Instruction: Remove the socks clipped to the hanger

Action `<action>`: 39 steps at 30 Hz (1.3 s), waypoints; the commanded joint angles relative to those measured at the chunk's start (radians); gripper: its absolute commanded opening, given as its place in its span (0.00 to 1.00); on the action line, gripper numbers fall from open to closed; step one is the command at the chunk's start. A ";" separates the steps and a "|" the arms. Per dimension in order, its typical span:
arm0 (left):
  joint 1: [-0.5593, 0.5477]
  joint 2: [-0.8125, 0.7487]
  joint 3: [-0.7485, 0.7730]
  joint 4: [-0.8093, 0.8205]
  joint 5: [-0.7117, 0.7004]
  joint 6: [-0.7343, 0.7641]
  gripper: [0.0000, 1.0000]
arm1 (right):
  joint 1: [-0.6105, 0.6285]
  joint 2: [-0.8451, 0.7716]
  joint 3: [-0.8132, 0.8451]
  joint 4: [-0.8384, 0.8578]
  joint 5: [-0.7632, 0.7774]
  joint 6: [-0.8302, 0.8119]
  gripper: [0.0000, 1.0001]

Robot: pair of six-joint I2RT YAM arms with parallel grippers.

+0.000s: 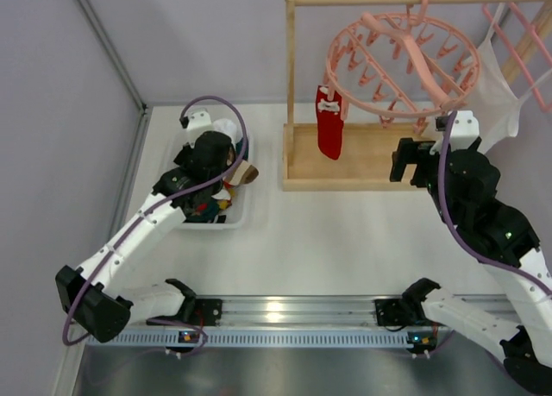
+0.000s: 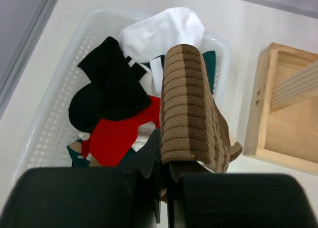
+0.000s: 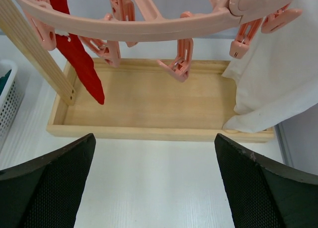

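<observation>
We had the left gripper [image 2: 163, 169] pinched shut on the brown striped sock [image 2: 191, 109], one end caught between the jaws and the rest draped up and to the right. We judged this a carrying grip. The sock hung just above the white basket [image 2: 42, 128], where a black sock [image 2: 109, 89], a loose red sock [image 2: 117, 136] and a white sock [image 2: 161, 34] already lay heaped, so letting go there should have dropped it onto the pile. The right gripper [image 3: 154, 188] stood with its jaws spread wide and nothing between them, facing the tray of the wooden stand [image 3: 149, 104]. We took that opening as readiness for the next pull. The clipped red sock [image 3: 79, 64], the only one we could see on the hanger [image 3: 149, 27], dangled from a clip at the ring's left side, beside the stand's upright. It was above and left of those open jaws and well apart from them. A white cloth [image 3: 278, 74] hung close on the right, and we thought it might snag.
</observation>
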 commanded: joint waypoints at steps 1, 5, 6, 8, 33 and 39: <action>0.036 -0.041 -0.020 -0.069 0.050 -0.058 0.00 | -0.006 -0.003 -0.006 0.050 0.005 0.011 1.00; 0.090 -0.080 -0.049 -0.072 0.061 -0.066 0.00 | -0.006 -0.003 -0.006 0.050 0.007 0.011 0.99; 0.097 -0.092 -0.047 -0.077 0.061 -0.068 0.00 | -0.006 -0.002 -0.007 0.048 0.005 0.011 0.99; 0.119 -0.101 -0.046 -0.093 0.055 -0.068 0.00 | -0.006 -0.003 -0.014 0.050 0.004 0.011 0.99; 0.142 -0.133 -0.040 -0.014 0.456 -0.016 0.98 | -0.006 -0.009 -0.060 0.089 -0.008 0.011 0.99; 0.111 -0.104 -0.128 0.310 0.875 0.037 0.98 | -0.006 -0.074 -0.112 0.125 -0.082 -0.008 0.99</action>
